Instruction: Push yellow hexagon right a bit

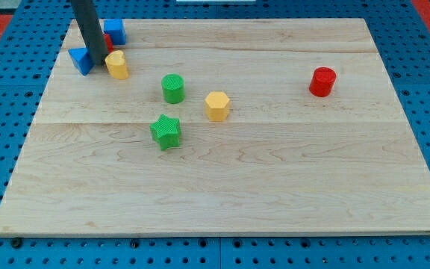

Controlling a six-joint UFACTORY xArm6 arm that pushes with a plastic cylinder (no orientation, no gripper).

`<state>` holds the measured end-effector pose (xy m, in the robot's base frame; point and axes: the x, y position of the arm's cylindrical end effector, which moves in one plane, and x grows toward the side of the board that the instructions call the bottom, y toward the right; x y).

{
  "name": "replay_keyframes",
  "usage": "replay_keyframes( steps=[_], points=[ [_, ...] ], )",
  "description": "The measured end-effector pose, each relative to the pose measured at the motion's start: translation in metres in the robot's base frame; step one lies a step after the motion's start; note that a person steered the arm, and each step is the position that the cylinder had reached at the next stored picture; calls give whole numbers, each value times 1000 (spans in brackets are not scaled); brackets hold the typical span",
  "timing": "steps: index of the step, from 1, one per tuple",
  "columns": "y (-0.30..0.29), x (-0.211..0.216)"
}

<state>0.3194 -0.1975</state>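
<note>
Plenty of bare board lies to the view's right of the yellow hexagon (217, 105), mid-board near the green cylinder (173, 88). My tip (98, 64), holding nothing, stands far left, seemingly touching a yellow block (116, 65). Blue pegboard (424, 67) surrounds the wooden board (275, 187).

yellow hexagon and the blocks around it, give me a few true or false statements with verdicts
1. The yellow hexagon lies to the view's right of the green cylinder. True.
2. My tip touches the yellow hexagon. False: it is far off at the view's top left, between the blue triangle and the yellow heart.
3. The red cylinder stands alone toward the view's right. True.
4. The green star sits above the green cylinder. False: it is below it.
</note>
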Motion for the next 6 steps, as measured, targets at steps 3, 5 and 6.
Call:
replay_keyframes(
  steps=[3,5,6],
  points=[
    [137,75],
    [188,85],
    [213,79]
  ],
)
